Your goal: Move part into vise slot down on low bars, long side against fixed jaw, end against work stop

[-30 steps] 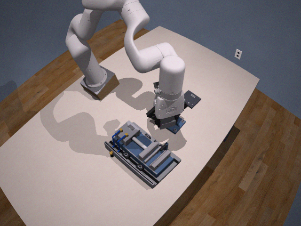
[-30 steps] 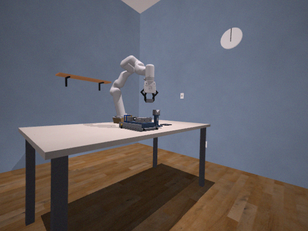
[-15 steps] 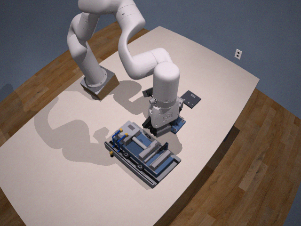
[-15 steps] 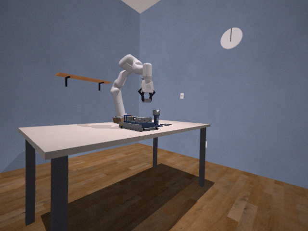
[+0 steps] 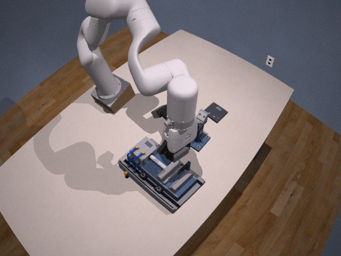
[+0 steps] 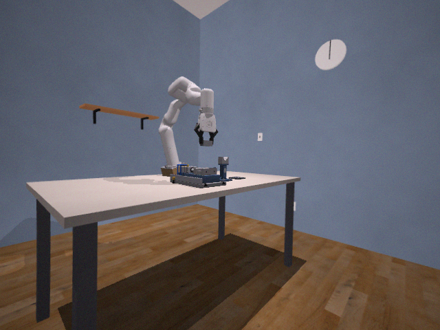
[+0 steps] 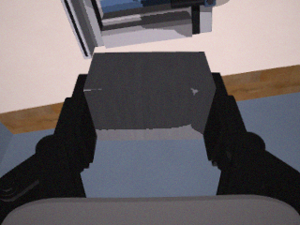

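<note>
dark grey rectangular block [image 7: 146, 90] clamped between black gripper [image 6: 205, 139] fingers, held high above the blue-and-grey vise [image 5: 176, 180]; open air all round

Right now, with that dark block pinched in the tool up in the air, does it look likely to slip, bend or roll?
Probably not. The block looks rigid, with flat faces and sharp edges, so bending seems unlikely. The tool clamps it on two opposite flat sides, which should resist slipping. Set down, it would likely sit flat rather than roll. Its weight cannot be judged.
</note>
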